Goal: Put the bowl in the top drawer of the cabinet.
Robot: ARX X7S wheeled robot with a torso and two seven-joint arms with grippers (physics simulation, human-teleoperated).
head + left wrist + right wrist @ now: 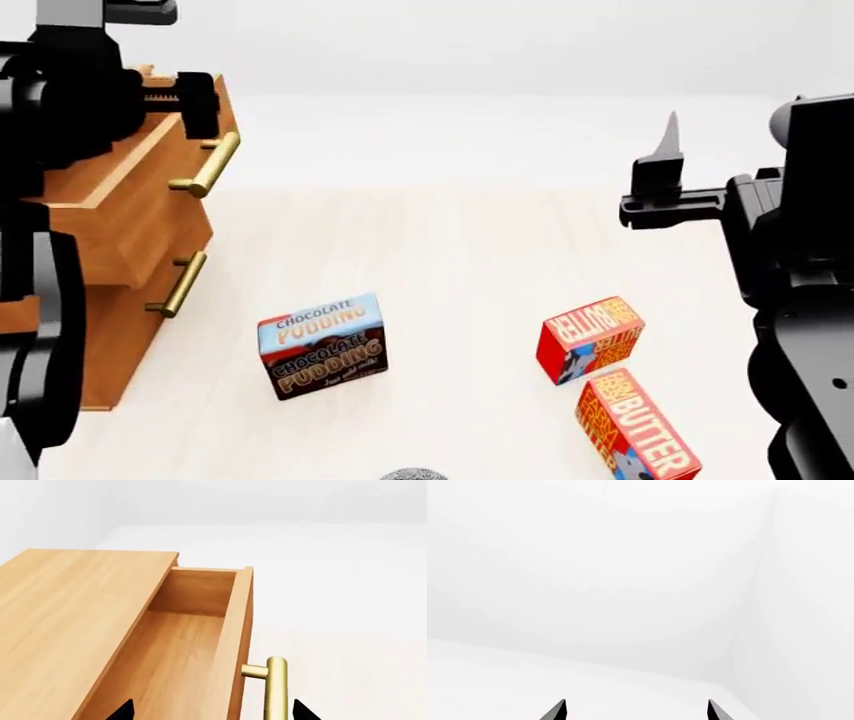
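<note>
Jaws, left gripper (210, 712): apart, empty, their two dark tips showing either side of the brass bar handle (275, 687) in the left wrist view; in the head view this gripper (180, 105) hangs at the upper front of the cabinet (120, 215)

Jaws, right gripper (636, 711): apart, empty, raised in open air well away from every item; head view shows it (663, 175) at the right, above the counter (454, 260)

Top drawer (180, 645): pulled partly out, light wood interior bare, nothing inside. Opening step judged still under way

Lower drawer: smaller brass handle (178, 284) visible below; whether it is fully closed cannot be told

Bowl (415, 473): only a speckled grey sliver at the bottom edge of the head view, on the counter nearest the robot, well apart from the cabinet, untouched by either gripper. Remaining, by judgement: grasp, carry to the drawer, release inside; perhaps closing after

Other items on counter: chocolate pudding box (323, 345), lying tilted, between cabinet and the two butter boxes; one butter box (589, 337) and a second (637, 425) just beside it toward the robot, whether touching cannot be told

Surface: pale cream counter, smooth, matte, uncluttered apart from the listed boxes

Room: plain white walls, a corner visible in the right wrist view; no furniture seen other than the cabinet
</note>
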